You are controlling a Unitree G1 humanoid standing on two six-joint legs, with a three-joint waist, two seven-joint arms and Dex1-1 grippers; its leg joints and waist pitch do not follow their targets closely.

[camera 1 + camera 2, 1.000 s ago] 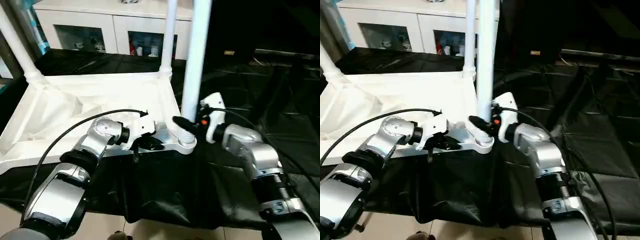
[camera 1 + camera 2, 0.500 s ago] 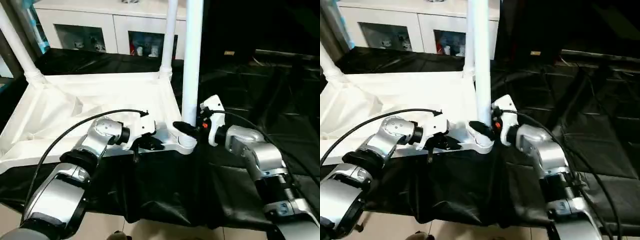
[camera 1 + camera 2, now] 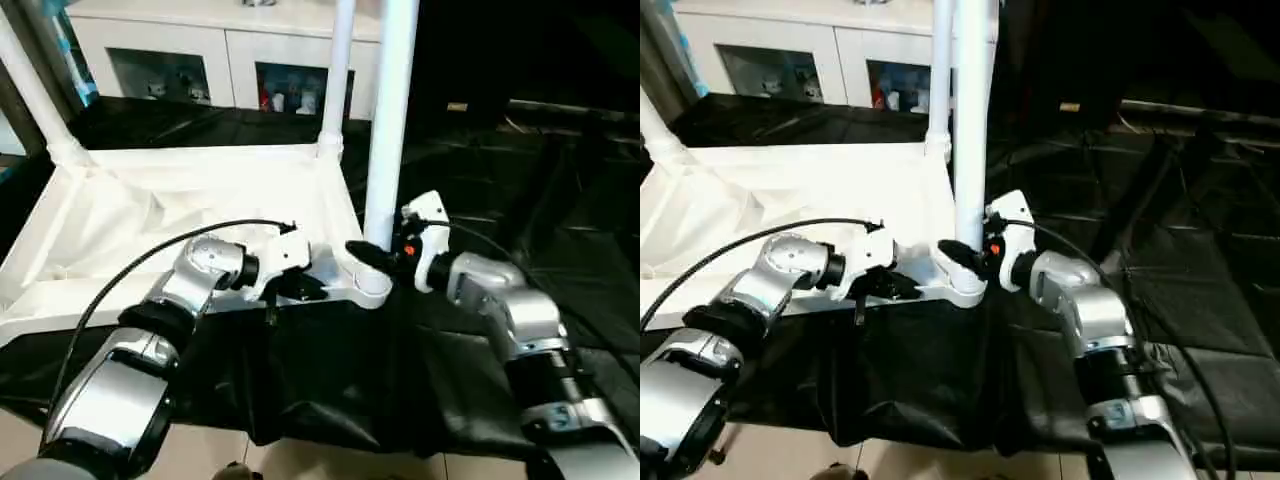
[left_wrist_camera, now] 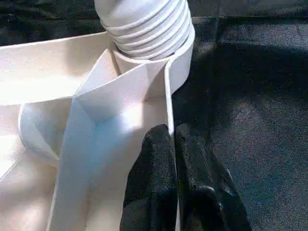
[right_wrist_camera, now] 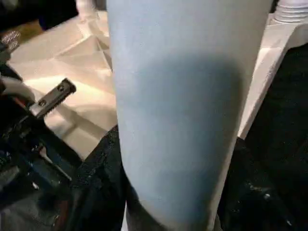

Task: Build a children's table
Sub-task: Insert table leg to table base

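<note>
About as tilted now as a second ago, the leg (image 3: 388, 120) at the near right corner has stayed close to upright, while the right arm shifted only a little and the left arm kept its place. To my eye that means the leg is being lined up in its socket (image 3: 368, 283) rather than carried there, so this corner is close to done; whether it is fully seated I cannot say, since the joint is partly hidden.

The children's table (image 3: 150, 215) lies upside down on the black-draped table (image 3: 560, 200), ribbed underside up. Two other legs already stand in the far corners, one far left (image 3: 35, 95) and one far right (image 3: 338, 75).

The right end effector (image 3: 372, 256) is about half open and wrapped round the foot of the near right leg, just above the socket; in the right wrist view the tube sits between its fingers (image 5: 98, 168). The left end effector (image 4: 172, 144) is pinched nearly shut on the thin near edge wall (image 4: 169, 103) of the tabletop, just left of that same socket, steadying the top.
</note>
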